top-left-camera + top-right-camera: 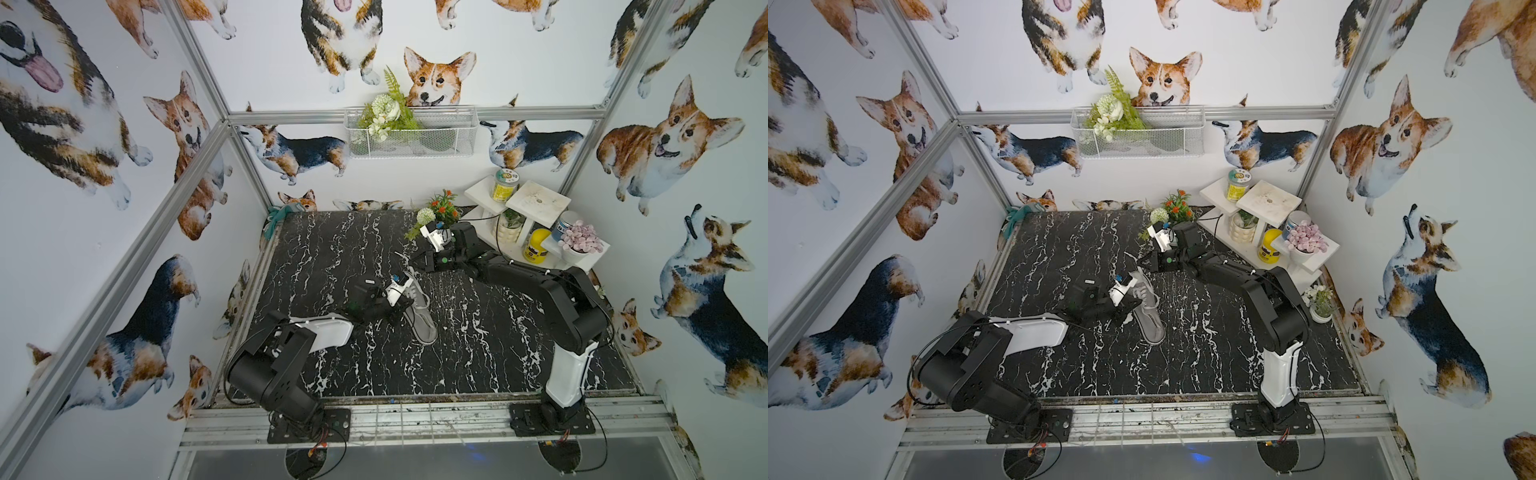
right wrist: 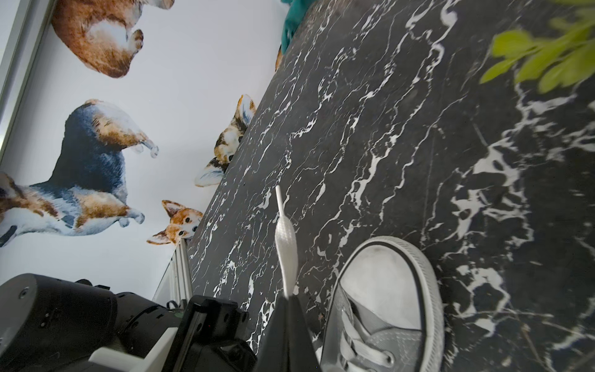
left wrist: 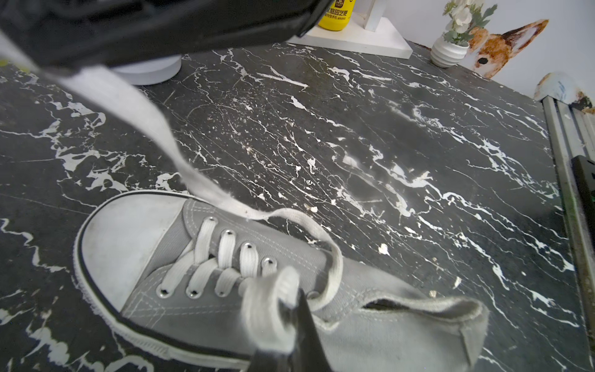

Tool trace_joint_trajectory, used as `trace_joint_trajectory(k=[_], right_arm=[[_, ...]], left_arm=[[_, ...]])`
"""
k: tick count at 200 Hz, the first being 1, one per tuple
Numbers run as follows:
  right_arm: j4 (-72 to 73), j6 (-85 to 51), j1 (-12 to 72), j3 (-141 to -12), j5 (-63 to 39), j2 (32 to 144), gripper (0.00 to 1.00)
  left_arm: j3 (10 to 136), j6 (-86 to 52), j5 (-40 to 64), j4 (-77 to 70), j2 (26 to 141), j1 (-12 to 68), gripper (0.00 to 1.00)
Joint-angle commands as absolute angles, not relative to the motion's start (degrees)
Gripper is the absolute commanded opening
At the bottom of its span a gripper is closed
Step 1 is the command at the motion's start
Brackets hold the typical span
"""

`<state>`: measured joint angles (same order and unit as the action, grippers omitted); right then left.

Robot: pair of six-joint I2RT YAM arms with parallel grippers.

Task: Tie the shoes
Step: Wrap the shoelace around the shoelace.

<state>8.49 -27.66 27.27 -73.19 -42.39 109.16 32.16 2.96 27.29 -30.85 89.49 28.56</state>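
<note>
Closest in, the left gripper is clamped on a lace loop over the tongue of the grey sneaker, which lies mid-way across the bench, toe toward the back wall. The right gripper pinches the other lace end beyond the toe. I'd guess the laces are soft and slippery and the shoe light enough to drag, so grip close to the eyelets.

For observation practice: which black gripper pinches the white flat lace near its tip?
The right gripper: the lace tip pokes beyond it. The left gripper holds a loop by the eyelets.
</note>
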Motion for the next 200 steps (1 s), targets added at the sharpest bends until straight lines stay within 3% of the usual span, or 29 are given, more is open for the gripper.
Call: trace_joint_trajectory(k=[1, 129, 200], right_arm=[[4.6, -26.9, 28.6, -76.6, -47.5, 111.7, 0.0], [-7.3, -21.6, 32.8, -79.0, -53.2, 118.8, 0.02], [-7.9, -21.6, 32.4, -78.9, -52.2, 118.2, 0.34]], left_arm=[[31.7, 4.1, 28.3, -33.0, 89.1, 28.5, 0.0], [31.5, 4.4, 29.4, -32.6, 88.9, 28.5, 0.0], [31.6, 4.3, 29.3, -31.8, 88.7, 28.4, 0.0]])
